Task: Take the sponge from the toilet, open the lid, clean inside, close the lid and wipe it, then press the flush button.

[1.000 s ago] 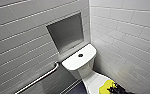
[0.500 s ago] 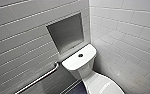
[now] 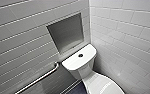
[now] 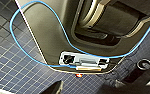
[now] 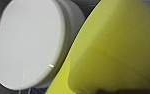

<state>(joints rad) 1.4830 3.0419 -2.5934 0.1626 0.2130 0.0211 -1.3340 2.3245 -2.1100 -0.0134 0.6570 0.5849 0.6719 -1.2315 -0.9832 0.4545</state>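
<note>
Grey tiled walls (image 3: 21, 37) meet in a corner. The toilet (image 3: 78, 65) stands at lower centre of the head view, its lid (image 5: 28, 42) down. The sponge (image 5: 116, 50) looms close to the right wrist camera, near the lid. Whether the right tool grasps it, or the left tool is clenched, cannot be told. The flush button (image 3: 80, 55) sits mid-tank.

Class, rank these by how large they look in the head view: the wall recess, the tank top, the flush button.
1. wall recess, largest
2. tank top, somewhat smaller
3. flush button, by far the smallest
</note>
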